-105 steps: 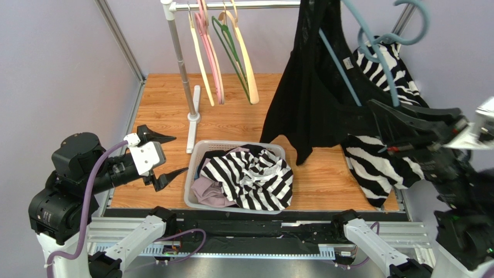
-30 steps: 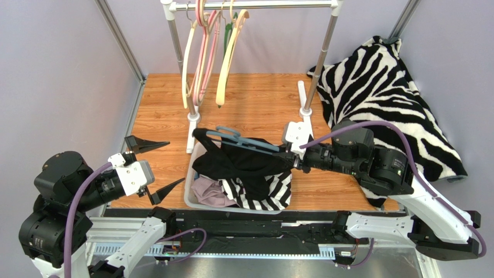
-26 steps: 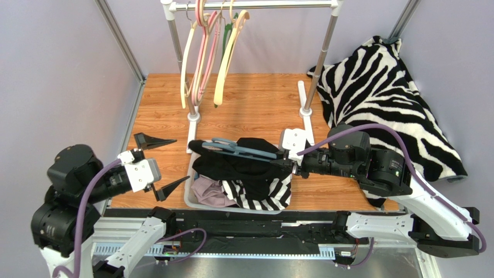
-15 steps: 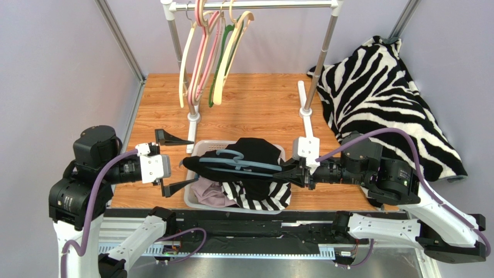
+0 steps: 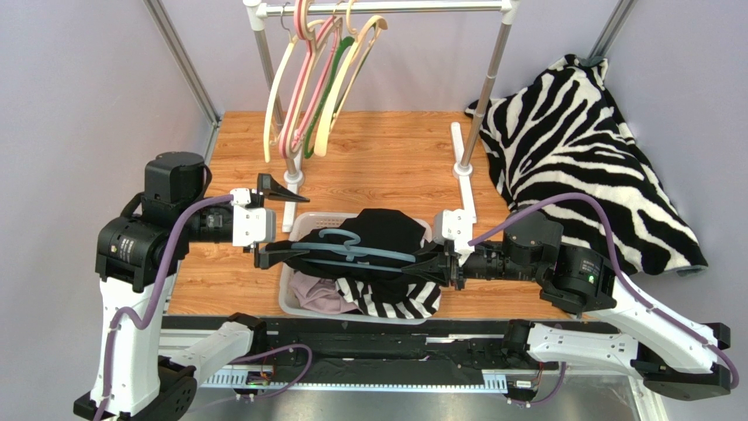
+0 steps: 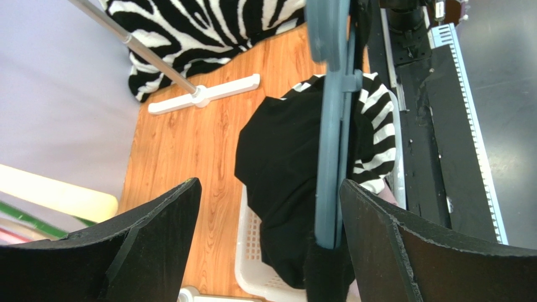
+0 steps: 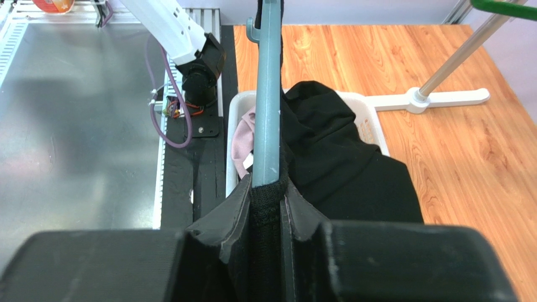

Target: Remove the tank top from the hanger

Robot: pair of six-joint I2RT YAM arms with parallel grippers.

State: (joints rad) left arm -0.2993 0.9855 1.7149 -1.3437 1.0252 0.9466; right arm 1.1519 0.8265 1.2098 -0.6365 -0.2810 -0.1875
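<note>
R fingers tight on hanger w/ tank top, L fingers wide

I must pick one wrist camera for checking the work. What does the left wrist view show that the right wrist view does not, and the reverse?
Only the left wrist view: the zebra blanket, the striped shirt in the white basket, and the open left end effector. Only the right wrist view: the right end effector shut on the blue hanger. Both: the blue hanger, the black tank top, the white basket, the pink cloth, the metal bench and the rack foot.
</note>
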